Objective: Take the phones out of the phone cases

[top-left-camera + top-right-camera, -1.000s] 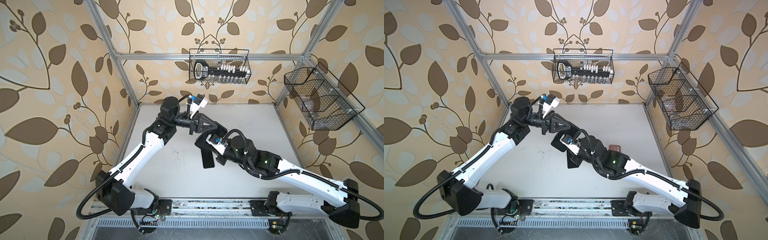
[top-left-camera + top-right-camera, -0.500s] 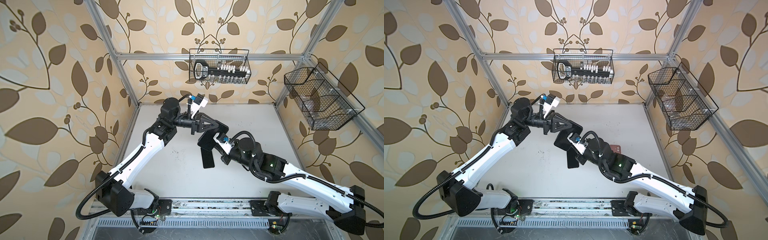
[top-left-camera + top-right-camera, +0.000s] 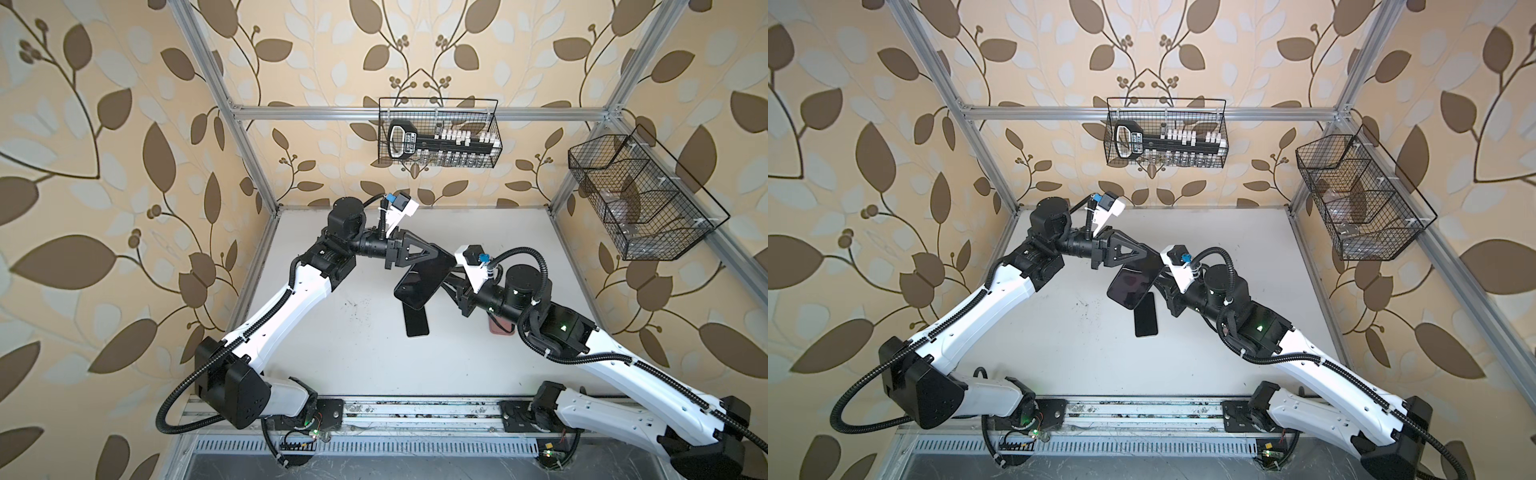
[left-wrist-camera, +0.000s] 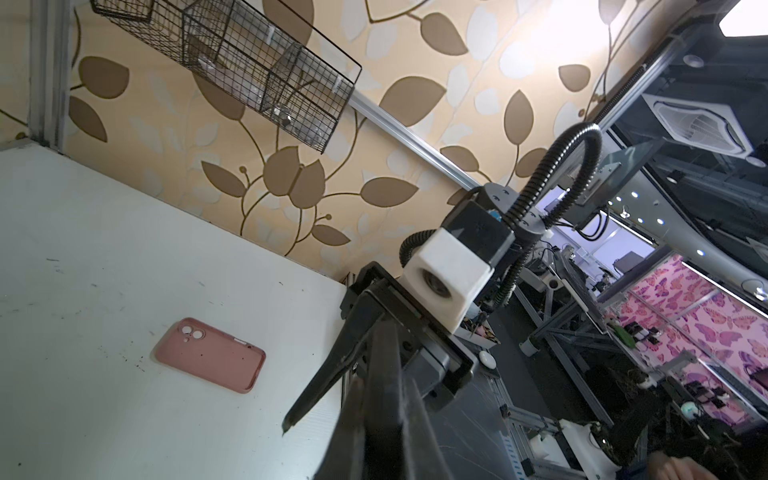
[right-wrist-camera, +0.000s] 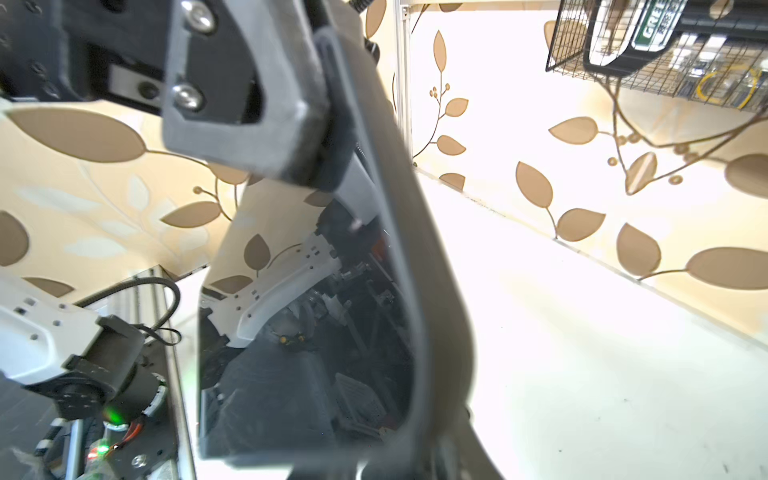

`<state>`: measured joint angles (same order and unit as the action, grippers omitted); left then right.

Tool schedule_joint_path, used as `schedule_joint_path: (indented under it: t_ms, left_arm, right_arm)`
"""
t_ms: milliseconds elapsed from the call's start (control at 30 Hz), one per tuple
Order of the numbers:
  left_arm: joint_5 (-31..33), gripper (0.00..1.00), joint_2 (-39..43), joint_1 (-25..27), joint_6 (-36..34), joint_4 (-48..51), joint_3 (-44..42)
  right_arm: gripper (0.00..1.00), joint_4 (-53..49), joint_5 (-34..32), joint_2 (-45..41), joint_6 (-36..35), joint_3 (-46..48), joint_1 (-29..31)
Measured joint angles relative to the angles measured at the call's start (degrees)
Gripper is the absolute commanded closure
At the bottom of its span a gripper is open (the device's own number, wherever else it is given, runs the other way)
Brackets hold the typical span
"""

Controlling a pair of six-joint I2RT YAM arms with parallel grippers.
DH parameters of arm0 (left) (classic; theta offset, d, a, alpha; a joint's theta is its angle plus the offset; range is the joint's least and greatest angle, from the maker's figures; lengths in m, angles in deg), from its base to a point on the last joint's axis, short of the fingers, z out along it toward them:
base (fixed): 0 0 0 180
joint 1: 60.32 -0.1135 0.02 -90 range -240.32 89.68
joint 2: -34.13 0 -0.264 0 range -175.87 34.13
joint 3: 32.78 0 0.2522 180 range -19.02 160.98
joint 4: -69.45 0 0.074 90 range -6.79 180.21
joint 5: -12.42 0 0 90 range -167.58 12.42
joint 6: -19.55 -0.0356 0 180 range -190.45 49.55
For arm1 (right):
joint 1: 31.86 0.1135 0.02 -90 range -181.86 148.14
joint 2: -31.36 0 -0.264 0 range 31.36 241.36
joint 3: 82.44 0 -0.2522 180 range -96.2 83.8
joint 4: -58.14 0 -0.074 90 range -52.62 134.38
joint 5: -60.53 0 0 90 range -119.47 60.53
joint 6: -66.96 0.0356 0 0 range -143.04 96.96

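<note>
The phone (image 3: 424,282) hangs in the air above the table (image 3: 353,353), between the two arms and tilted with its glossy face up in both top views. The left gripper (image 3: 436,255) is clamped on its upper end. The right gripper (image 3: 451,282) sits at the phone's right long edge. In the left wrist view its jaws look parted, one finger standing off the slab, so it appears to hold nothing.

In the right wrist view a matte grey rim runs round the mirror-like screen (image 5: 307,353). This is probably the phone case, though how tightly it fits cannot be told.

The phone should be stiff, fairly dense and slick on the glass, and a fall to the table could crack it. The rim looks softer and likely to flex. The better hold is probably the case's lip at a free corner, peeled back while the other end is pinned. Squeezing face and back together would only press the phone into its shell.

A pink case (image 4: 210,360) lies empty on the table beside the right arm. A second flat black slab (image 3: 417,324) lies below the held phone
</note>
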<state>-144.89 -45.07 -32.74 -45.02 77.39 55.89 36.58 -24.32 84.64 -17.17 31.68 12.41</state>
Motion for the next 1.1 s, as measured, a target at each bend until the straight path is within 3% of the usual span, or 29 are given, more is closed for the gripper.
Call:
schedule_joint_path:
  t_ms: [200,533,867,1100]
  left_arm:
    - [4.8,1.0,-2.8,-3.7,9.4,-6.2,0.3]
    - [14.2,1.0,-3.9,-5.9,14.2,-6.3,-0.2]
    - [26.1,1.0,-1.2,-5.9,15.7,-0.3,-3.2]
    - [34.0,1.0,3.2,-5.9,23.8,-4.5,-11.0]
  right_arm:
    - [0.61,-1.7,16.0,-0.6,2.5,0.5,-4.9]
    - [0.57,-1.8,30.9,1.2,3.8,0.5,-5.2]
    - [0.47,7.9,36.4,5.0,14.1,2.9,-6.3]
    - [0.34,17.6,34.8,7.7,26.5,5.7,-6.8]
